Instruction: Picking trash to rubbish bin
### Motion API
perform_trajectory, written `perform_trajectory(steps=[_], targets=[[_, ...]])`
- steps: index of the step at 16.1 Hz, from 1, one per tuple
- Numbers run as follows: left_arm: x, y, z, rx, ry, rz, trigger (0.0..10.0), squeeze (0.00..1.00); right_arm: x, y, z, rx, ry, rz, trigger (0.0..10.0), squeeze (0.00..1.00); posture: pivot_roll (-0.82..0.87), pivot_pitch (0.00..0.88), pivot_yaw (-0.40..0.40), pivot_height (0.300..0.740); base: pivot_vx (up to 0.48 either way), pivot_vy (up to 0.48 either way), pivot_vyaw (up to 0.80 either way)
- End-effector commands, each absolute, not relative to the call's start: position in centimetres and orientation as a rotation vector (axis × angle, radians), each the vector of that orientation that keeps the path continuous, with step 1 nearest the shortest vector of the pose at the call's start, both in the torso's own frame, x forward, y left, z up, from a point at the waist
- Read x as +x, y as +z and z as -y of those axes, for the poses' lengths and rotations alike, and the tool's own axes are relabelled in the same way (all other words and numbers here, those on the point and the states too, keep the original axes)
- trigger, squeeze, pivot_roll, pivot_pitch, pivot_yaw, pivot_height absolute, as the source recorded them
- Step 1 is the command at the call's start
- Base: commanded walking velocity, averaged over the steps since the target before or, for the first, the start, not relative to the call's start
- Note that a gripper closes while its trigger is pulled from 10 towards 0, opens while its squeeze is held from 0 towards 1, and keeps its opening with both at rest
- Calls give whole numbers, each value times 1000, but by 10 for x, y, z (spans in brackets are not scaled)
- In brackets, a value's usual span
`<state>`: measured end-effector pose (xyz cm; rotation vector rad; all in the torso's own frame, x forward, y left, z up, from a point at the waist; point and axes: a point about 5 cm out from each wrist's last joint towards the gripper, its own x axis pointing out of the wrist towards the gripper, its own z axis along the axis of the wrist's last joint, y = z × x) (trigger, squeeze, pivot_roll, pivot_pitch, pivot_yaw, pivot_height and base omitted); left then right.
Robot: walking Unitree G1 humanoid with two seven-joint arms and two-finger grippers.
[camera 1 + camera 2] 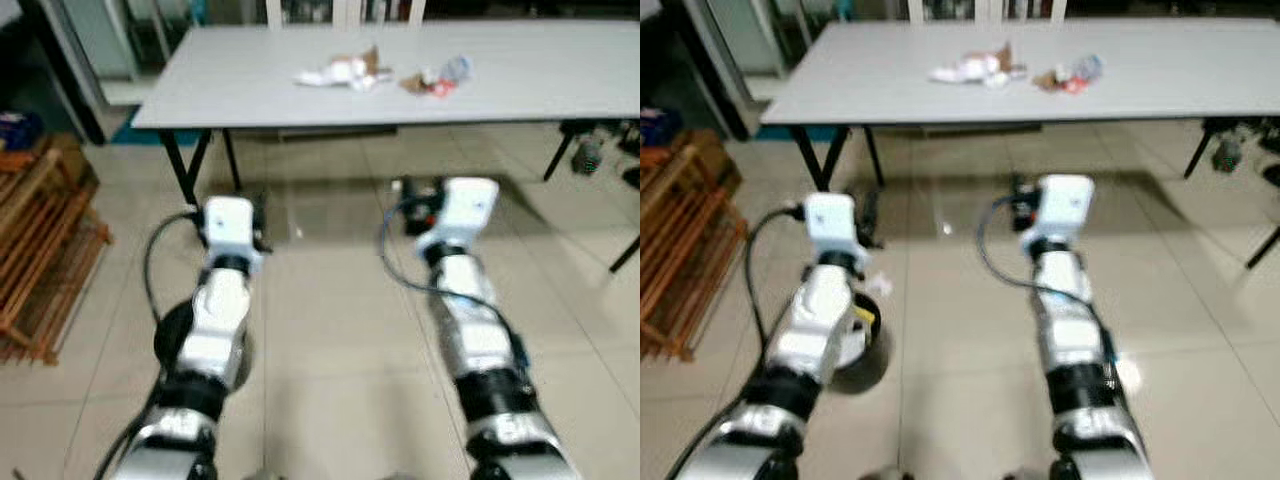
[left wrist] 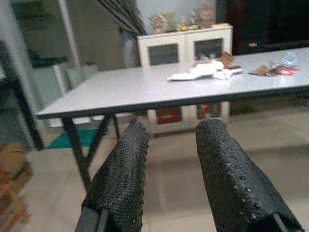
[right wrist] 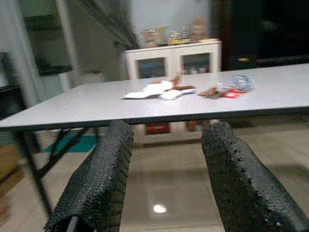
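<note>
Approach phase: robot stands short of the grey table (image 1: 520, 80), both arms stretched forward a little above the height of its top. Left tool (image 2: 169, 159) and right tool (image 3: 166, 159) both have fingers apart, nothing between them. Trash sits on the table top, well back from the near edge: a white crumpled wrapper pile (image 1: 338, 72) with brown scraps, and just beside it to the right a second small clump (image 1: 435, 78) with a red bit and clear plastic. A dark round bin (image 1: 858, 350), I'd guess the rubbish bin, is on the floor under the left forearm. To do this step well: close in square to the near edge, keep the arms above the table top before reaching, take one clump per tool, pinch low to gather loose pieces. Margins: black table legs (image 1: 185, 160) at the left end, another leg far right, wooden rack (image 1: 40, 250) on the left floor. Tiled floor straight ahead looks open.
</note>
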<state>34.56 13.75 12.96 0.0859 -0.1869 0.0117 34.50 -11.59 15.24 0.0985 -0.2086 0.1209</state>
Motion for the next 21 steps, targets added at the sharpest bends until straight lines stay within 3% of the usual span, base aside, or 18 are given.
perform_trajectory(steps=[1, 8, 21], targets=[[347, 134, -133, 80, -3, 196, 10000, 0, 347, 155, 122, 97, 107, 206, 10000, 0, -2, 34, 57, 720, 0, -285, 0], [346, 129, -126, 68, -59, 164, 10000, 0, 348, 155, 121, 98, 115, 197, 10000, 0, 0, 39, 54, 720, 0, 0, 0], [347, 131, -127, 83, -72, 158, 10000, 0, 349, 151, 122, 107, 106, 163, 10000, 0, 6, 35, 54, 720, 338, 0, -163]])
